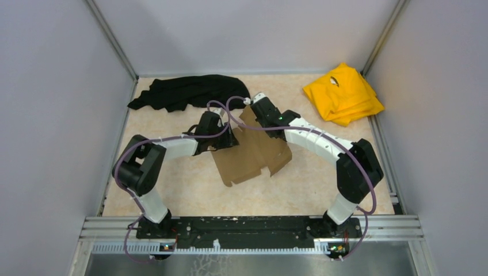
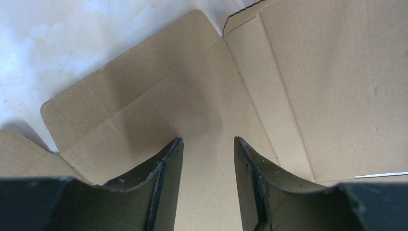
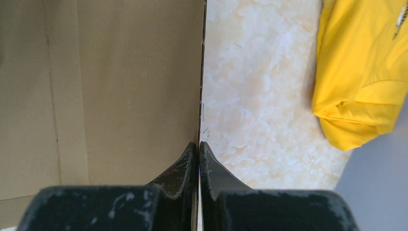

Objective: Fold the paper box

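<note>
Near edge: both arm bases bolted side by side, arms reaching inward.

Mid-counter: paper box, a flat brown die-cut sheet with flaps and creases, lies on the marbled counter between the two arms.

Left fingers are spread apart over the sheet's inner face with nothing between them. Cannot tell whether the tips touch the cardboard.

Right fingers are pinched together on a thin edge of the sheet at its far side.

Far left: black cloth, crumpled, just beyond the sheet. Far right corner: yellow cloth, folded, well apart from the sheet.
</note>
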You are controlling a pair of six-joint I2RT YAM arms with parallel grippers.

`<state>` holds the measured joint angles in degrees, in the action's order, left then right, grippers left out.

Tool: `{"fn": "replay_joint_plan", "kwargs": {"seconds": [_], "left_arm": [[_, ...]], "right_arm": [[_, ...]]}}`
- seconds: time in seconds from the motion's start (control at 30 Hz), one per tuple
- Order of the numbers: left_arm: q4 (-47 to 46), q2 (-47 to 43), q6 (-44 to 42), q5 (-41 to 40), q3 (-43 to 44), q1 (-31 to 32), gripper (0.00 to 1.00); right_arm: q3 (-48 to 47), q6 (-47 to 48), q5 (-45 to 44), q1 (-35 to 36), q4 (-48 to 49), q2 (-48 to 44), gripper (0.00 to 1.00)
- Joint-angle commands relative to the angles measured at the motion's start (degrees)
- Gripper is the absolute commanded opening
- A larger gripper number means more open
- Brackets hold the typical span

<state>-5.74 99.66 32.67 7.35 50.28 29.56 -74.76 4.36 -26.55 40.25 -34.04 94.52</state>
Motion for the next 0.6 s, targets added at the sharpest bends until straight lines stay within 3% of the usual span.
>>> {"fn": "replay_joint_plan", "kwargs": {"seconds": [0.0, 0.37, 0.57], "left_arm": [[-3.86, 3.91, 1.24, 0.81, -2.39, 0.32, 0.5], [-10.24, 6.96, 2.99, 2.83, -5.45, 0.24, 0.5], [-9.36, 6.67, 1.67, 1.94, -3.84, -0.18, 0.51]], "right_arm": [[1.05, 0.92, -9.39, 2.55, 0.13, -2.26, 0.01], [1.67, 4.36, -21.26, 6.77, 0.28, 1.46, 0.01], [1.63, 6.19, -26.15, 8.57, -0.19, 4.09, 0.0]]}}
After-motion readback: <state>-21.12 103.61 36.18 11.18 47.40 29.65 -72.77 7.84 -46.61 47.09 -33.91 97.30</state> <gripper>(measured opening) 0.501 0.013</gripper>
